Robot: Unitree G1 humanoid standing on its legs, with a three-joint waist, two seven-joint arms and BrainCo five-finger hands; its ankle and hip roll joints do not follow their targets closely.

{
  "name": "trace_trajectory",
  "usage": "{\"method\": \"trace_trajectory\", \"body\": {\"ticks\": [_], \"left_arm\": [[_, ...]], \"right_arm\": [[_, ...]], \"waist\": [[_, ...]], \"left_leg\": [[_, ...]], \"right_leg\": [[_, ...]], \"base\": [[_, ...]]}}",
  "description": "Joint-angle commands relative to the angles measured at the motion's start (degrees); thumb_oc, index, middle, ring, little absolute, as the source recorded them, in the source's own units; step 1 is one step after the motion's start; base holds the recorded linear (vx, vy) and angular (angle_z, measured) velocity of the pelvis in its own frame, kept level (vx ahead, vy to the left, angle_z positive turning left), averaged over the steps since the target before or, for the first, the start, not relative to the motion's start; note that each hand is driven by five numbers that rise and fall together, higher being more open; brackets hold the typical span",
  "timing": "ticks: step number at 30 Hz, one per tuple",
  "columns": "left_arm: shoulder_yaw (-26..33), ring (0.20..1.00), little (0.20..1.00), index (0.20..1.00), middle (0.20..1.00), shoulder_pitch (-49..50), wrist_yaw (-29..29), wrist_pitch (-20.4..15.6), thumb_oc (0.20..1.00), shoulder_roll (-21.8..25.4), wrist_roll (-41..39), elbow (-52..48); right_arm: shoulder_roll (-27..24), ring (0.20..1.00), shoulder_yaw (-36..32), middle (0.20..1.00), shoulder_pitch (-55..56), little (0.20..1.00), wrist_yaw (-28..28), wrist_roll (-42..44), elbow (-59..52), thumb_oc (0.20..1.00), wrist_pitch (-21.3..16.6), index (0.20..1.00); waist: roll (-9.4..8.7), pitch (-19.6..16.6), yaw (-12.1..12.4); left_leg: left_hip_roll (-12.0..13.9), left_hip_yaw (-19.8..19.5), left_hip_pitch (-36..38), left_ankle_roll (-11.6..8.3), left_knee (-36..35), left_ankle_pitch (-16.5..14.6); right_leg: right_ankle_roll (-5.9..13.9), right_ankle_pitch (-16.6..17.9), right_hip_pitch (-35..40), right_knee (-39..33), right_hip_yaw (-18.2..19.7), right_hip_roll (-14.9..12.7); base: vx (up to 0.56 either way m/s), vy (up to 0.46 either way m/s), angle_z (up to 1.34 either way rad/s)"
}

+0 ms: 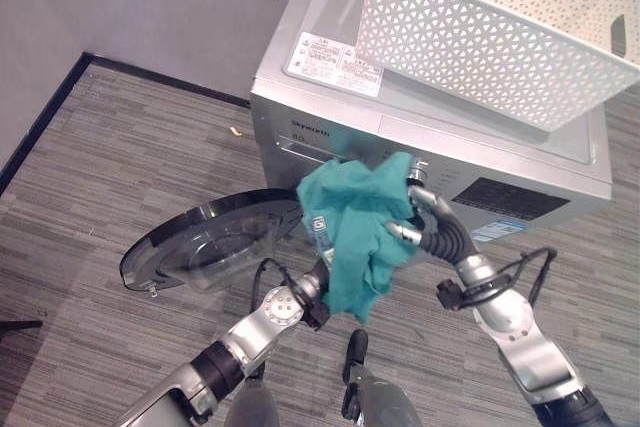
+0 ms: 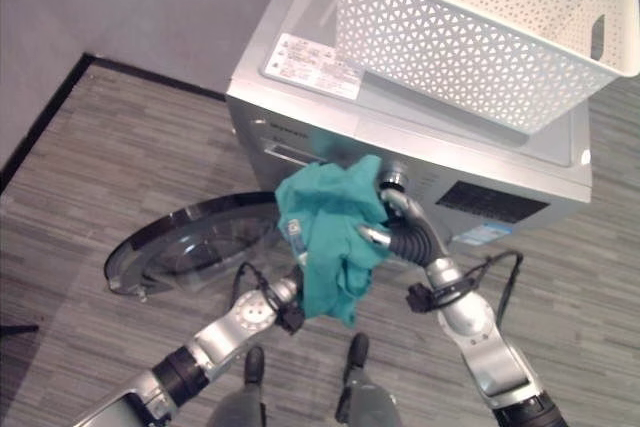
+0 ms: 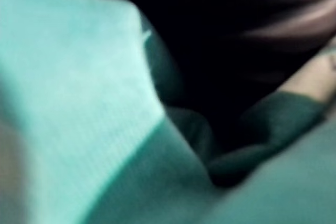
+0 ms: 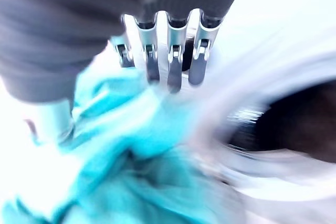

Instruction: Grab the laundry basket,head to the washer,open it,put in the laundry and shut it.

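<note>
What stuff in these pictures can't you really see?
- Left hand: in both eye views the teal cloth covers it.
- Washer drum opening: eye views, behind the cloth; blurred in the right wrist view.
- White laundry basket on the washer: its far end is cut off by the picture edge.

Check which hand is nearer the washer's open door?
Left. The left hand sits under the teal cloth beside the open door; the right hand is letting go of the cloth's far side, by the washer front.
</note>
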Motion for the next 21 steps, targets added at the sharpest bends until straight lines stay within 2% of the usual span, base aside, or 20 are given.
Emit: {"method": "trace_trajectory", "body": {"ticks": [1,7,12,14,16,17,19,20,21], "left_arm": [[1.2,0.2,0.2,0.2,0.2,-1.2,-1.1,-2.6,0.2,-1.7,2.1,1.2],[2.9,0.2,0.2,0.2,0.2,1.1,-2.1,-2.5,0.2,-0.1,2.8,0.6],[3.8,0.2,0.2,0.2,0.2,2.8,-2.4,-2.8,0.2,0.8,2.5,0.4],[4.1,0.2,0.2,0.2,0.2,3.4,-2.5,-2.8,0.2,0.9,2.2,0.4],[4.5,0.2,0.2,0.2,0.2,3.9,-2.7,-2.9,0.2,1.1,2.0,0.1],[4.5,0.2,0.2,0.2,0.2,3.9,-2.7,-2.9,0.2,1.2,2.0,0.1],[4.4,0.2,0.2,0.2,0.2,4.2,-2.8,-3.1,0.2,1.3,2.0,-0.1],[4.0,0.2,0.2,0.2,0.2,4.5,-3.0,-3.1,0.2,1.4,1.9,-0.4],[4.1,0.2,0.2,0.2,0.2,4.5,-3.0,-3.1,0.2,1.5,1.9,-0.4]], "right_arm": [[-2.4,1.0,-1.6,1.0,1.1,1.0,2.2,-3.9,-0.5,1.0,-0.8,1.0],[-1.7,1.0,-0.4,1.0,5.5,1.0,5.0,-8.4,5.3,1.0,0.3,1.0],[0.6,1.0,0.9,1.0,7.8,1.0,5.1,-12.7,15.2,1.0,1.3,1.0],[1.6,1.0,1.9,1.0,7.4,1.0,4.5,-15.2,20.0,1.0,1.8,1.0],[3.2,1.0,4.0,1.0,6.4,1.0,3.5,-18.0,29.3,1.0,2.6,1.0],[3.4,1.0,4.2,1.0,6.1,1.0,3.3,-18.1,29.7,1.0,2.4,1.0],[5.1,1.0,6.6,1.0,4.3,1.0,2.2,-18.9,38.0,1.0,3.0,1.0],[7.2,1.0,9.7,1.0,1.2,1.0,1.0,-18.2,46.1,1.0,3.4,1.0],[7.5,1.0,9.9,1.0,0.8,1.0,0.7,-18.1,46.7,1.0,3.2,1.0]], "waist": [[-2.05,-1.2,0.7],[-2.16,-1.5,0.7],[-2.25,-1.5,0.6],[-2.22,-1.3,0.7],[-2.14,-1.1,1.0],[-2.2,-1.1,1.0],[-2.09,-0.9,1.4],[-1.93,-0.9,2.0],[-2.03,-0.8,1.9]], "left_leg": [[-3.9,1.7,-2.4,5.07,-0.7,-1.5],[-3.7,1.7,-2.5,4.96,-0.7,-1.4],[-3.7,1.6,-2.6,4.91,-0.7,-1.4],[-3.7,1.7,-2.8,4.94,-0.7,-1.3],[-3.8,1.6,-3.1,5.03,-0.6,-1.2],[-3.7,1.6,-3.1,5.03,-0.7,-1.2],[-3.9,1.5,-3.2,5.07,-0.6,-1.2],[-4.0,1.3,-3.3,5.08,-0.5,-1.2],[-4.0,1.3,-3.3,5.08,-0.5,-1.2]], "right_leg": [[1.51,-5.8,2.4,2.1,3.3,-1.4],[1.51,-5.9,2.5,2.1,2.9,-1.4],[1.53,-6.0,2.5,2.1,2.7,-1.4],[1.52,-5.9,2.5,2.1,2.6,-1.4],[1.53,-5.9,2.4,2.1,2.5,-1.4],[1.53,-5.9,2.4,2.2,2.5,-1.4],[1.51,-5.9,2.3,2.2,2.4,-1.4],[1.53,-5.9,2.3,2.3,2.2,-1.5],[1.53,-5.9,2.3,2.4,2.2,-1.5]], "base": [[0.0,0.0,0.0],[0.0,0.0,0.0],[0.0,0.0,0.0],[0.0,0.0,0.0],[0.0,0.0,0.0],[0.0,0.0,0.0],[0.0,0.0,0.0],[0.0,0.0,0.0],[0.0,0.0,0.0]]}}
